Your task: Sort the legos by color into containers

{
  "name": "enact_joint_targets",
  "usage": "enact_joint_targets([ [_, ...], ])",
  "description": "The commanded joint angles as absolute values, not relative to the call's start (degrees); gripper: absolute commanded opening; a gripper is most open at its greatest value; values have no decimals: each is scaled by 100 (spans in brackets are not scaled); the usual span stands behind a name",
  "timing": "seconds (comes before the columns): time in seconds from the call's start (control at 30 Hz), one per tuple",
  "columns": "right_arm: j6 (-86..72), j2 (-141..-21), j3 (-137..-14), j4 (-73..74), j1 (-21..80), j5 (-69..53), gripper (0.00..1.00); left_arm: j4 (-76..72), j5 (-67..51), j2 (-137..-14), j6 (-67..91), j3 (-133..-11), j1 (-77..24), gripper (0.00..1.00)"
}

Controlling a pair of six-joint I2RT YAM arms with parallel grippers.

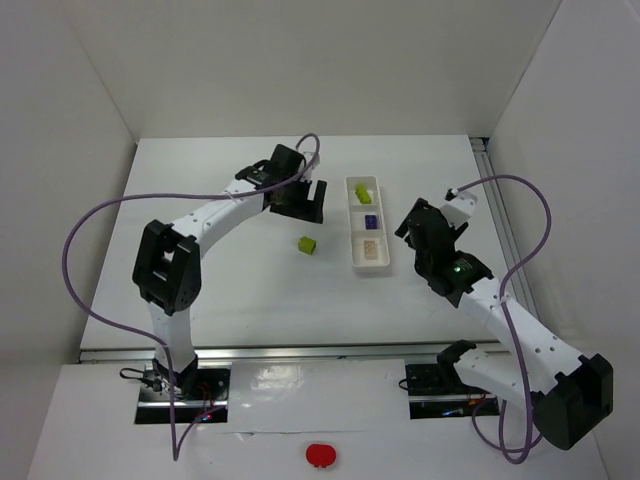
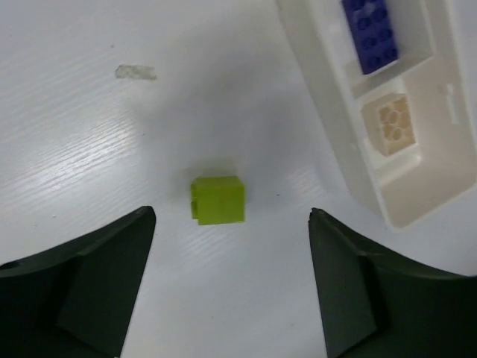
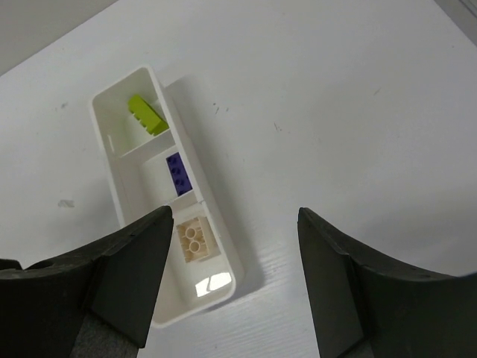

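Loose green lego [image 2: 218,200]: on the table [image 2: 89,149], well short of the tray [image 1: 370,268], so not sorted yet.
Tray: 3 compartments, with a green brick [image 3: 147,115] far, a purple brick [image 3: 178,173] in the middle and a cream brick [image 3: 195,240] near. The far 1 looks like your target.
Left gripper [image 2: 232,227]: fingers spread, hovering above the loose lego without touching it.
Right gripper [image 3: 235,216]: fingers spread, empty, held in the air to the right of the tray.

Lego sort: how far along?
Done: the tray holds a yellow-green brick in its far compartment, a purple brick in the middle, a cream brick nearest. In hand: nothing; left gripper and right gripper are open. Left: a loose yellow-green cube on the table beside the tray.
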State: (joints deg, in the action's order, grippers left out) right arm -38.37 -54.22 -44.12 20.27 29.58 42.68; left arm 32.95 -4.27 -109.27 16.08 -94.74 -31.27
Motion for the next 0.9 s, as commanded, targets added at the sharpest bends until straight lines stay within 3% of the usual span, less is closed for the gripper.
enact_joint_targets([
  [0.0,-3621,-5571,-4377,1582,2927,3947,75,2997,-860,-11003,2214,-9088,-2866,96],
  [0.03,-3499,-5572,-4377,1530,2927,3885,75,2997,-966,-11082,2293,-9088,-2865,100],
  [0.5,-3208,-6275,-4649,1372,2927,3103,78,3207,-563,-11988,2355,-9290,-2979,99],
  [0.7,-3155,-6380,-4711,1371,2927,3103,79,3392,-149,-12129,2303,-9413,-3155,74],
  [0.73,-3155,-6381,-4711,1371,2927,3050,79,3393,-71,-12077,2242,-9413,-3155,63],
  [0.83,-2963,-6451,-4877,1231,2927,2735,79,3681,70,-11892,2188,-9667,-3155,44],
  [0.87,-2762,-6503,-4939,1178,2927,2333,79,3761,62,-11735,2049,-9764,-3103,32],
])
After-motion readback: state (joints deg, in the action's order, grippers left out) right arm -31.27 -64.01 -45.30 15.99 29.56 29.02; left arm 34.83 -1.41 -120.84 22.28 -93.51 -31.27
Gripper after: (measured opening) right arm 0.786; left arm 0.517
